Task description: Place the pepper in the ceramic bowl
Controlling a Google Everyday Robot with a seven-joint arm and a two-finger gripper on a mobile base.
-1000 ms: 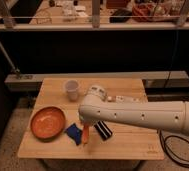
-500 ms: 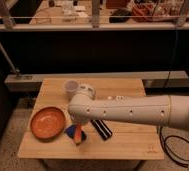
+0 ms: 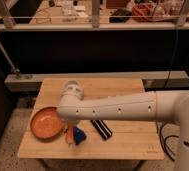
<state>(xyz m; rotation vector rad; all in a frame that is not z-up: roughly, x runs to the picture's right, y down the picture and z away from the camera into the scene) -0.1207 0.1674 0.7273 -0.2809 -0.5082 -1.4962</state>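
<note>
Gripper (image 3: 69, 131) low over the wooden surface (image 3: 133, 145) — jaws closed on the pepper.
The tapered orange pepper (image 3: 68, 135) was held in the gripper just beside the shallow round ceramic bowl (image 3: 46, 122), near the surface's front-left edge.

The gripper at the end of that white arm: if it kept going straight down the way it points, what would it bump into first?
The gripper is mostly hidden under the arm's end. Going straight down, it and the pepper it holds would likely meet the wooden surface first, beside the blue cloth-like piece, just right of the ceramic bowl. Depth is unclear, so this is a guess.
</note>
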